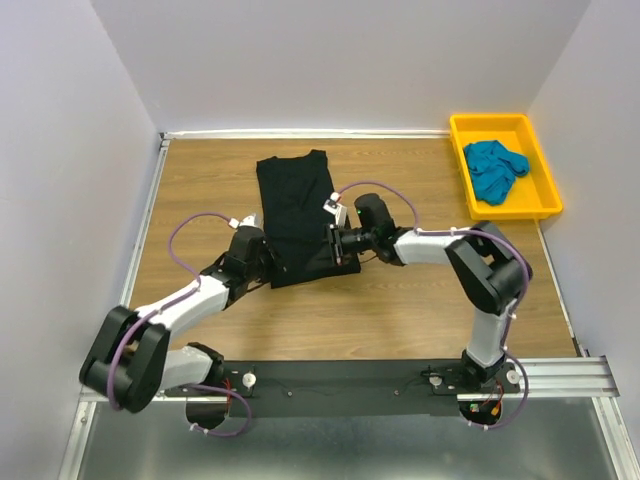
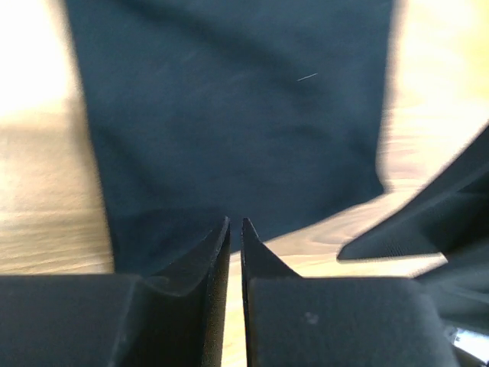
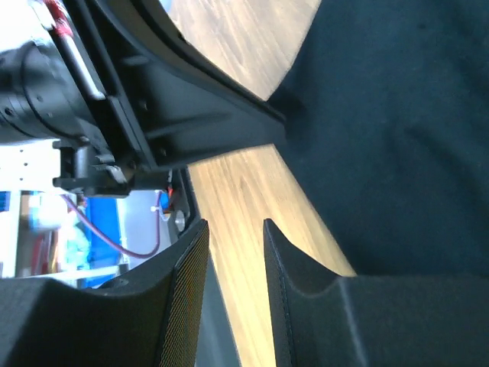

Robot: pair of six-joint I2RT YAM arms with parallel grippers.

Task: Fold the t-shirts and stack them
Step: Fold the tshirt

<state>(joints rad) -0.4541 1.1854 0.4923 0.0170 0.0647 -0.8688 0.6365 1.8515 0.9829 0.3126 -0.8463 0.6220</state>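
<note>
The black t-shirt (image 1: 295,205) lies on the wooden table as a long narrow strip, folded lengthwise. It also shows in the left wrist view (image 2: 229,115) and the right wrist view (image 3: 397,138). My left gripper (image 1: 268,262) (image 2: 235,223) sits low at the shirt's near left edge, its jaws almost together with only bare wood in the thin gap. My right gripper (image 1: 335,245) (image 3: 235,223) is at the near right edge, jaws a little apart over bare wood, holding nothing. The teal-blue t-shirt (image 1: 493,168) lies crumpled in the yellow tray.
The yellow tray (image 1: 545,185) stands at the back right corner of the table. White walls close the table on the left, back and right. The two grippers are close to each other, and the left arm (image 3: 153,99) fills the upper left of the right wrist view.
</note>
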